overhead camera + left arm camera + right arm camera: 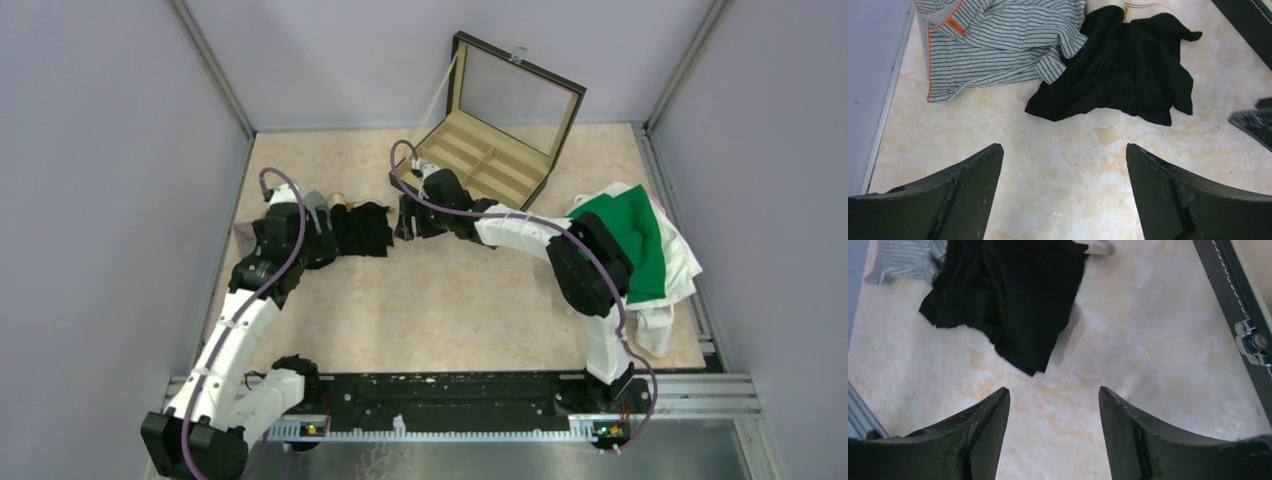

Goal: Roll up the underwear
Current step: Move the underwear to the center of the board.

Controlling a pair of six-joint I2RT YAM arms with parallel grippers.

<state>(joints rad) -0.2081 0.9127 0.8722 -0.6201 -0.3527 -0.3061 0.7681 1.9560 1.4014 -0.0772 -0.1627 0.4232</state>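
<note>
Partly seen | grey underwear touching black underwear | both cut off above

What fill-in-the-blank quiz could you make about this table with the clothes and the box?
1. The black underwear lies crumpled beside a striped grey garment with ____ trim.
2. The case at the back has its lid ____.
3. The clothes pile on the right is white and ____.
4. The left gripper and the right gripper both hold ____.
Missing words: orange; open; green; nothing.
</note>
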